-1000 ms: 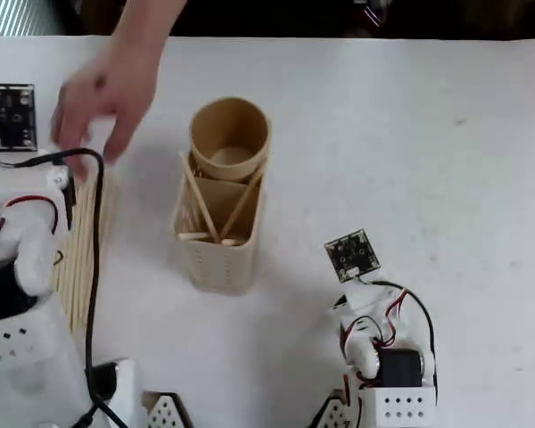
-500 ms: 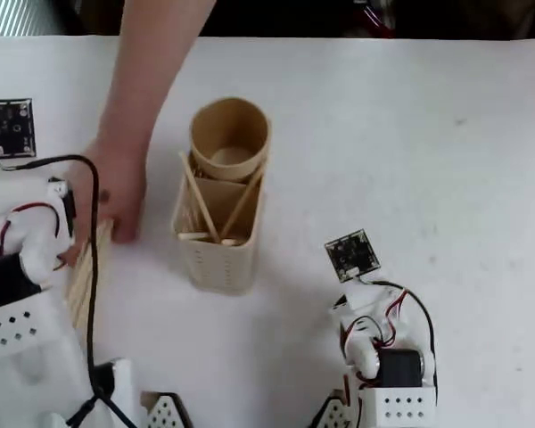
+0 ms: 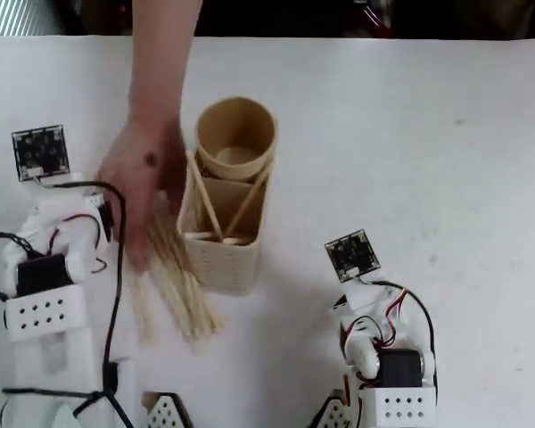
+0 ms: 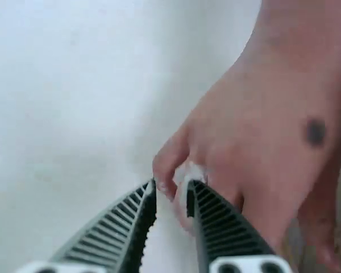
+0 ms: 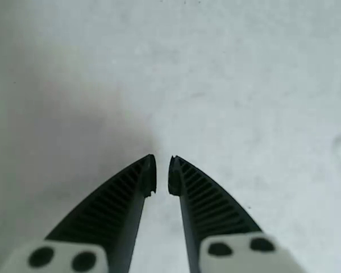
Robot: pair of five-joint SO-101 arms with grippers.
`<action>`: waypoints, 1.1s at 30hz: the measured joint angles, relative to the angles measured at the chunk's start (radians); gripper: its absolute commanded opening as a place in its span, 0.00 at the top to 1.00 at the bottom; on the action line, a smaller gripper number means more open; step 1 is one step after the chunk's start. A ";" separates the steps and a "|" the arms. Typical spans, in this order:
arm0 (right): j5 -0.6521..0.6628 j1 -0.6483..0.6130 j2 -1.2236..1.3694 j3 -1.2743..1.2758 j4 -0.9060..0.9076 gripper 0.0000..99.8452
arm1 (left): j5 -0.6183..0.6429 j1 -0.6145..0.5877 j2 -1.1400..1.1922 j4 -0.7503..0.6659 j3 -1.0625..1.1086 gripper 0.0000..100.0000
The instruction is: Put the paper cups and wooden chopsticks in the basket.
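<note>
A beige slotted basket (image 3: 216, 257) stands mid-table. A paper cup (image 3: 236, 135) sits upright in its far end, and a few wooden chopsticks (image 3: 216, 212) lean inside it. A loose bundle of chopsticks (image 3: 174, 290) lies fanned on the table against the basket's left side. A person's hand (image 3: 145, 183) rests on that bundle. My left gripper (image 4: 171, 190) hovers just before the hand (image 4: 261, 131), jaws nearly together with nothing held. My right gripper (image 5: 162, 170) is shut over bare table to the right of the basket.
The left arm (image 3: 45, 259) stands left of the loose chopsticks, with its black cable (image 3: 116, 294) trailing beside them. The right arm (image 3: 379, 348) sits at the front right. White table (image 3: 410, 134) stretches to the right and behind.
The hand came down from the far left and swept the loose chopsticks rightward against the basket. The left arm shifted right. The basket nudged slightly right.
</note>
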 measured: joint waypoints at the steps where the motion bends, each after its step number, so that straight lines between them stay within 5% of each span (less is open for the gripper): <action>1: 0.000 0.000 0.000 0.000 0.000 0.95 | 0.018 0.000 -0.021 0.015 0.000 0.89; 13: 0.000 0.000 0.000 0.000 0.000 0.95 | -0.005 -0.052 -0.483 0.000 0.212 0.89; 33: 0.000 0.000 0.000 0.000 0.000 0.95 | -0.020 -0.051 -0.517 -0.002 0.226 0.89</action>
